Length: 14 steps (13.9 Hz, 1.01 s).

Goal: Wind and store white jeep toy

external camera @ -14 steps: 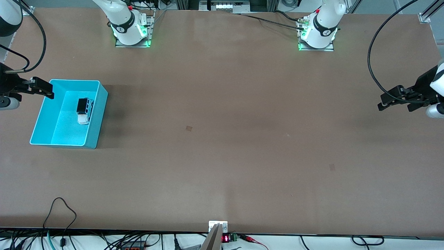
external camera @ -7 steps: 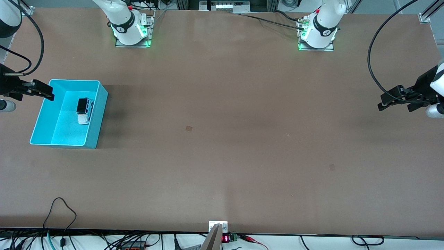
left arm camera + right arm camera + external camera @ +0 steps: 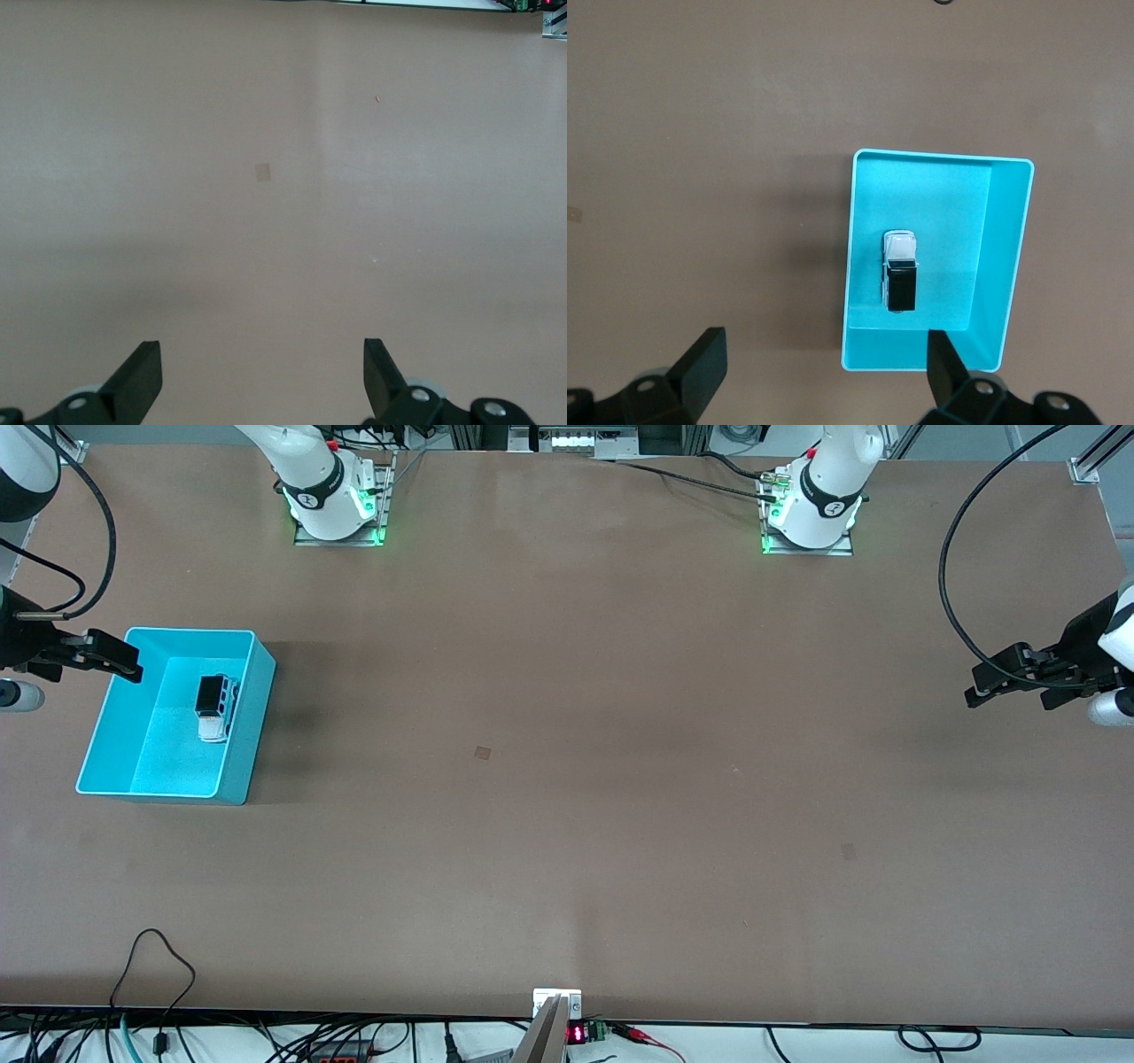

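white jeep toy [image 3: 215,708] lies in the turquoise bin [image 3: 236,766], off the tip of the empty right gripper [image 3: 113,661].

the smooth plastic jeep rests on its wheels, long axis along the bin's length, white nose nearest the front camera, black rear toward the right gripper, whose fingers are spread wide. matte brown worktop [image 3: 567,779]. the left gripper [image 3: 262,376], wide open and empty, waits well apart.

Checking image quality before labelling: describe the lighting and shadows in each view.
Front view: even light, a soft shadow beside the turquoise bin holding the white jeep toy. Right wrist view: sharp, another shadow beside the bin. Left wrist view: bare table, faint bands.
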Each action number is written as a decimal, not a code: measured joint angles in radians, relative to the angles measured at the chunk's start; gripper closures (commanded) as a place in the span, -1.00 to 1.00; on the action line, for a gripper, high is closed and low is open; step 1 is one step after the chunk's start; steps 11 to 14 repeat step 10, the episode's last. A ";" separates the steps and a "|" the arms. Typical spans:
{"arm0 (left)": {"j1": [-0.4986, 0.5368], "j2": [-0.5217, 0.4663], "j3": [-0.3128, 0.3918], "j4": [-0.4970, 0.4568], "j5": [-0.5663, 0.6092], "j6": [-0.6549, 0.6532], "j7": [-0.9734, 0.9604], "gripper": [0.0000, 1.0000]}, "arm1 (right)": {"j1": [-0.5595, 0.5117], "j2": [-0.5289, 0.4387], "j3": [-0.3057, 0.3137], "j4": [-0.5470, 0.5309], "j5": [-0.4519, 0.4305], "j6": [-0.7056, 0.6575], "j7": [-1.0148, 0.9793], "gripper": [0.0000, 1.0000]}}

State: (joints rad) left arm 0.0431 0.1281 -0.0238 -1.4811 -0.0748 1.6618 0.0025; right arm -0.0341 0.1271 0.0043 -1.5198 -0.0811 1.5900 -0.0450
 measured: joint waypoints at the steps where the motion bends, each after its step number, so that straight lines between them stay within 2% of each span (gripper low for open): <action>1: 0.000 0.000 0.000 0.000 0.000 0.000 0.000 -1.00 | 0.005 0.000 -0.006 0.000 0.000 -0.001 0.000 -1.00; 14: 0.000 0.000 0.000 0.000 0.000 0.000 0.000 -1.00 | 0.047 -0.021 -0.029 -0.025 0.001 -0.012 0.005 -1.00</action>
